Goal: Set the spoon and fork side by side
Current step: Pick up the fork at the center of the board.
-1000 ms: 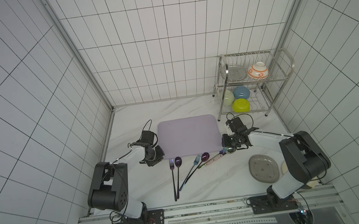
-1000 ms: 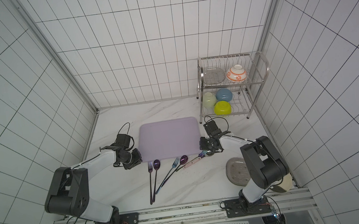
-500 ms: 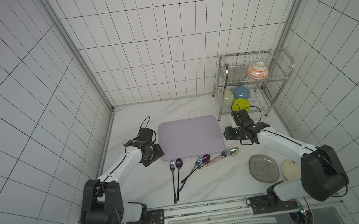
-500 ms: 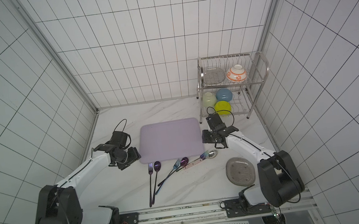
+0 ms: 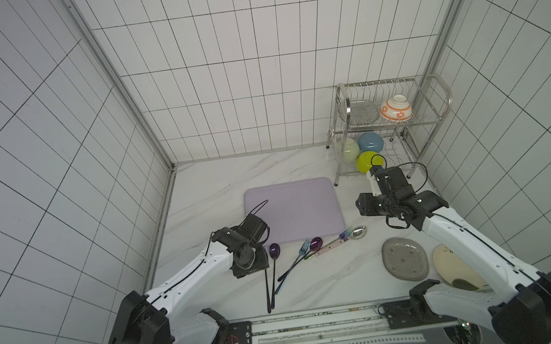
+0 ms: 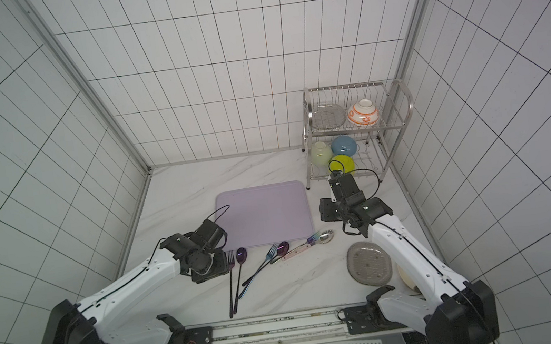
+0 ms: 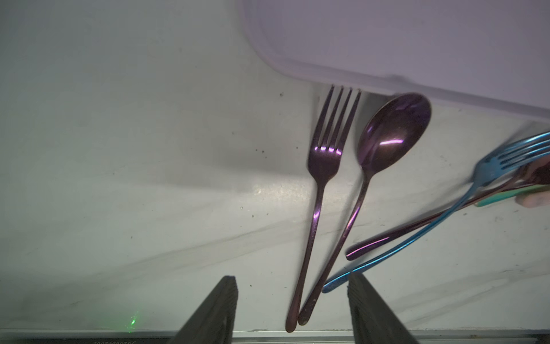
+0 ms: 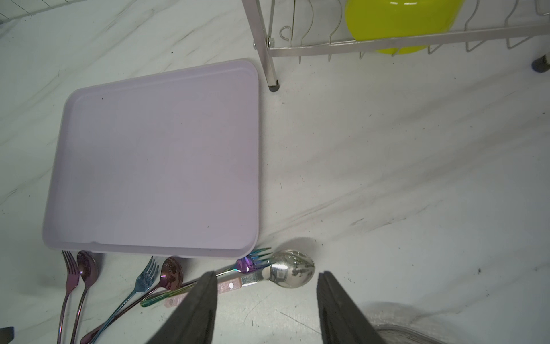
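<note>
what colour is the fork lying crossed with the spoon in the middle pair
The fork is metallic blue, clearest in the left wrist view.

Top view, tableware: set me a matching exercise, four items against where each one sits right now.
1 blue fork
2 silver spoon
3 grey plate
4 orange-patterned bowl

A top shelf of the rack
B beside a corner of the tray
C handle crossing a purple spoon's
D on the counter, next to a cream dish

Pairs: 1-C, 2-B, 3-D, 4-A
</note>
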Robot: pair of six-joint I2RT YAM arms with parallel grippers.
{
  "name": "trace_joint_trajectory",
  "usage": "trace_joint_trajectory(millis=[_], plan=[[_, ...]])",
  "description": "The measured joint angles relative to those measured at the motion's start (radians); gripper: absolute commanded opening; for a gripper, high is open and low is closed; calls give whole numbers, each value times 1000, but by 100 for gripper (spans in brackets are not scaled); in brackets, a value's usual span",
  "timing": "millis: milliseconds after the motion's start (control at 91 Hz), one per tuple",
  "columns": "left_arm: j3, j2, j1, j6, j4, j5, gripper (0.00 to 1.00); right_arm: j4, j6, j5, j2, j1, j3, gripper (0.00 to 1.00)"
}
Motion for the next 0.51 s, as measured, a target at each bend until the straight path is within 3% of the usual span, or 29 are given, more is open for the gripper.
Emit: trace_joint_trajectory(millis=[209,506], plan=[[-42,151,-44,-6,97,2,44,-29,10,-5,-6,-5,0,50],[-32,210,-44,13,155,-10,34,-33,28,-12,-5,-6,-3,46]])
